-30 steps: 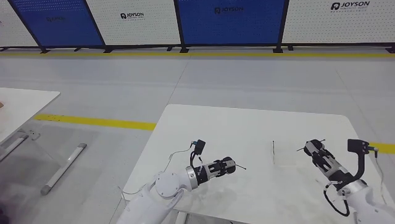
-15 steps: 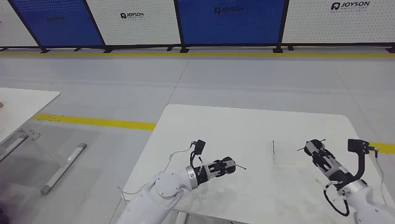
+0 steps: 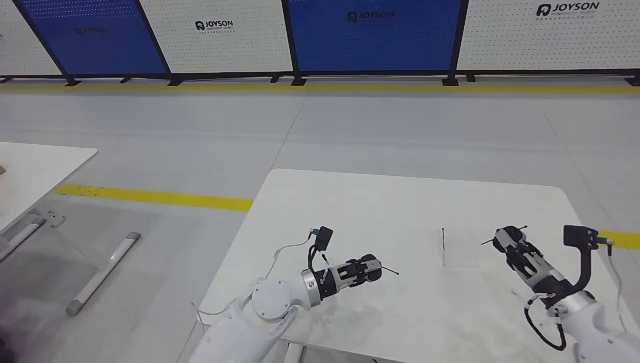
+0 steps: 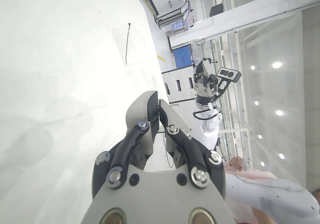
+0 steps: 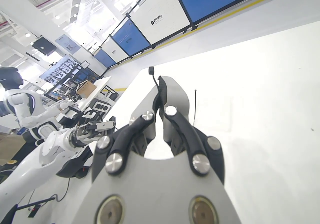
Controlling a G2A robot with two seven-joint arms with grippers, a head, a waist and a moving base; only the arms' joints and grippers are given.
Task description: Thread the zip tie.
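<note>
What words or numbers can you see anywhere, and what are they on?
Wall panels: a company logo with a brand word, which I leave unquoted.
Far-left blue panel: print too faint to read.
Wall screen: too small to read.
Loose zip tie and table: no writing.

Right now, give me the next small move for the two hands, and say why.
Probably bring the hands together above the table. The left hand is shut on a black strip whose tip pokes toward the right hand, which is shut on a zip tie whose head sticks out. They are far apart, with a spare tie lying between them.
</note>
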